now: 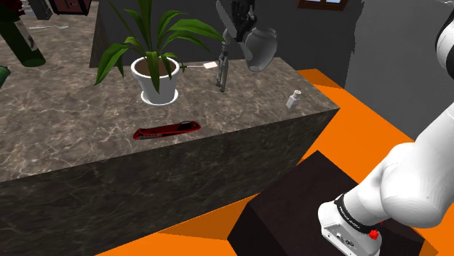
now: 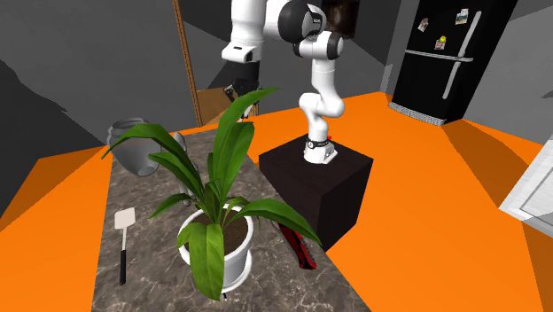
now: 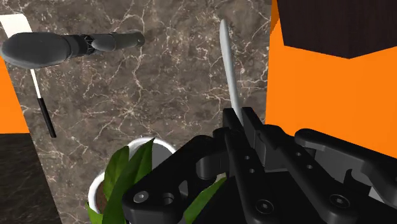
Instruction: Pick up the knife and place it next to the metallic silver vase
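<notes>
1. My gripper [image 3: 243, 122] is clenched on the knife [image 3: 227, 63]. The two black fingers press close together on it, and its thin, pale grey blade sticks out past the fingertips.
2. The knife is off the surface, held in the air above a counter [image 1: 65, 138] with a dark marble pattern. In the shoulder view the gripper sits near the top edge, just to the left of the vase.
3. The vase [image 1: 260, 45] is plain grey and rounded, and it stands toward the counter's far end. It is out of the wrist camera's view.
4. A dark slender object [image 1: 221, 73] stands just beside the vase. I cannot tell what it is.
5. A spatula [image 2: 124, 235] with a white head and black handle lies flat on the counter near the plant.
6. The plant [image 1: 164, 33] has long green leaves and grows from a white pot [image 1: 157, 84]. In the wrist view its leaves show directly under the gripper.
7. A red-and-black object [image 1: 166, 130] lies flat near the counter's front edge.
8. A small white bottle [image 1: 293, 99] stands near the counter's corner, at the shoulder view's right.
9. The white arm [image 2: 315, 80] rises from a dark box stand [image 2: 328, 182] on an orange floor [image 2: 425, 204]. A black fridge [image 2: 436, 62] stands behind it.
</notes>
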You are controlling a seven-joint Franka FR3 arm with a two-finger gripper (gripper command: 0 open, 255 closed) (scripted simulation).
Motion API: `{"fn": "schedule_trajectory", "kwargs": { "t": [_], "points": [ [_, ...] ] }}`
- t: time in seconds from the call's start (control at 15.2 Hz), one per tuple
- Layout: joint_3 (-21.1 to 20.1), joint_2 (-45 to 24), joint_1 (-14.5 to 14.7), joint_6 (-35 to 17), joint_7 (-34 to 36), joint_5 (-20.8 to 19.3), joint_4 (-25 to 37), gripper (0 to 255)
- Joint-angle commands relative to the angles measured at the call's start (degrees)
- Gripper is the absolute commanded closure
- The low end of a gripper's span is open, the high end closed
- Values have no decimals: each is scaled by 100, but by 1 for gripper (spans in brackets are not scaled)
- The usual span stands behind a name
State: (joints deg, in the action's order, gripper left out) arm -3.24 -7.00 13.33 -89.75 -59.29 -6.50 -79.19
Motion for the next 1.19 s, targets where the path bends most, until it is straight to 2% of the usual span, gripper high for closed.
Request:
{"fn": "schedule_trajectory", "kwargs": {
  "t": [0.0,0.59,1.12],
  "points": [
    [128,115,-175,-57,-303,41,-139,255],
    [675,206,-847,-221,-1505,186,-280,255],
    [1146,-149,-1469,-210,-2587,380,162,255]
  ]
}}
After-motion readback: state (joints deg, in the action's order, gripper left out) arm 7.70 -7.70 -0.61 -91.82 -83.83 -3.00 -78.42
